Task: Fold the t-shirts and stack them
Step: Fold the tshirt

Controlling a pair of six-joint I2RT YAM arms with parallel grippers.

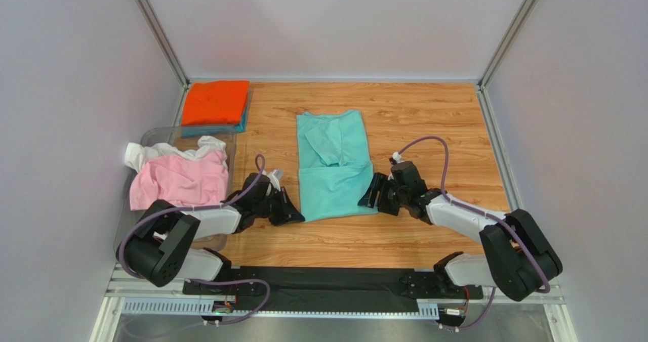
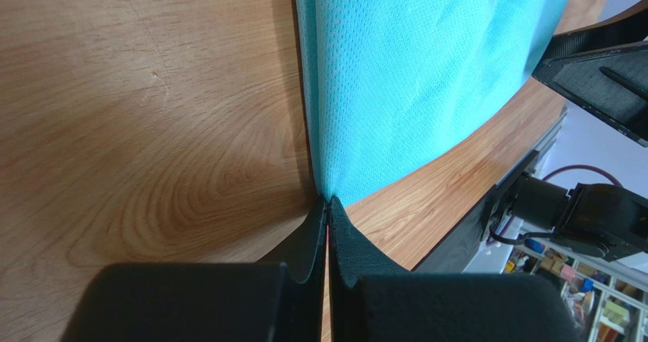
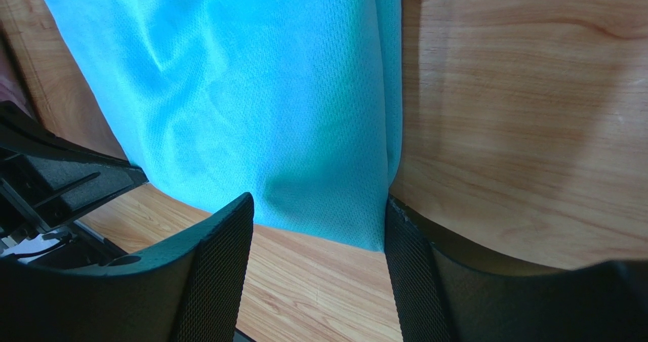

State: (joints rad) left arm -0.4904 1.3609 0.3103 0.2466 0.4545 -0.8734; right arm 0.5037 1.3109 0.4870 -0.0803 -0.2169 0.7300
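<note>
The mint-green t-shirt (image 1: pixel 333 167) lies flat in the middle of the wooden table, folded into a rectangle. My left gripper (image 1: pixel 295 214) is at its near left corner. In the left wrist view the jaws (image 2: pixel 328 203) are shut, with the tip of the shirt (image 2: pixel 411 76) corner pinched between them. My right gripper (image 1: pixel 370 192) is open at the near right corner. In the right wrist view (image 3: pixel 316 228) the corner of the shirt (image 3: pixel 251 107) lies between its fingers (image 3: pixel 414 266), close to the right one. Both grippers are low on the table.
A folded orange t-shirt (image 1: pixel 216 102) lies on a teal-blue one (image 1: pixel 245 120) at the back left. A clear bin (image 1: pixel 156 135) at the left holds a crumpled pink t-shirt (image 1: pixel 180 180) and a white one (image 1: pixel 144 154). Grey walls enclose the table.
</note>
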